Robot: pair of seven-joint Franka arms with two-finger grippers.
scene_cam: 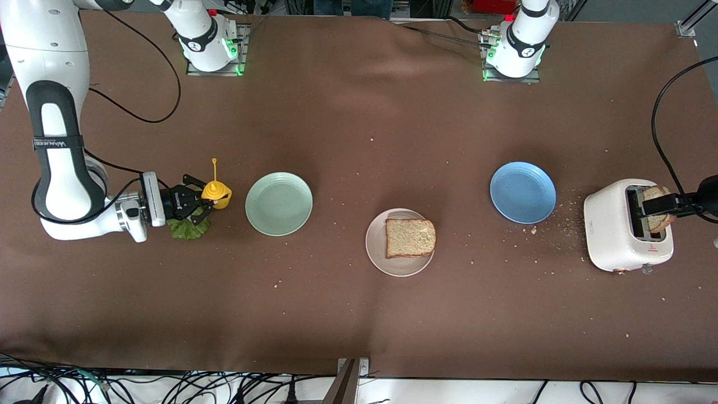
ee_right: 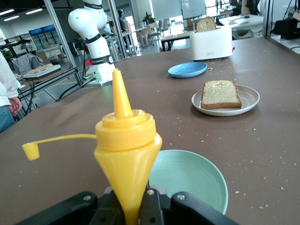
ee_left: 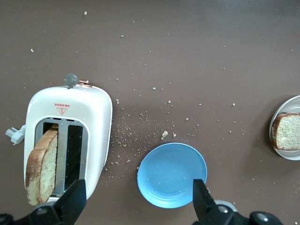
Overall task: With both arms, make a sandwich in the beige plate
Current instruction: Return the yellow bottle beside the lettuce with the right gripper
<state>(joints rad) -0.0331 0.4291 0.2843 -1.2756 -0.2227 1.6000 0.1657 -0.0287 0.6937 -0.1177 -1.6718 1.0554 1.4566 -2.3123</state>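
The beige plate point(scene_cam: 374, 247) sits mid-table with one brown bread slice point(scene_cam: 410, 237) on it; both also show in the right wrist view, plate point(ee_right: 248, 101) and slice point(ee_right: 220, 93). A second slice point(scene_cam: 657, 220) stands in the white toaster point(scene_cam: 611, 235), seen also in the left wrist view point(ee_left: 42, 164). The green lettuce leaf point(scene_cam: 189, 229) lies on the table under my right gripper point(scene_cam: 207, 201), which is shut on a yellow squeeze bottle point(ee_right: 126, 150). My left gripper point(ee_left: 139, 201) is open and empty, up over the toaster point(ee_left: 93, 122) and the blue plate.
A mint-green plate point(scene_cam: 279, 203) lies beside the yellow bottle point(scene_cam: 216, 193). A blue plate point(scene_cam: 523, 192) lies between the beige plate and the toaster. Crumbs are scattered round the toaster. A black cable runs by the toaster at the table's end.
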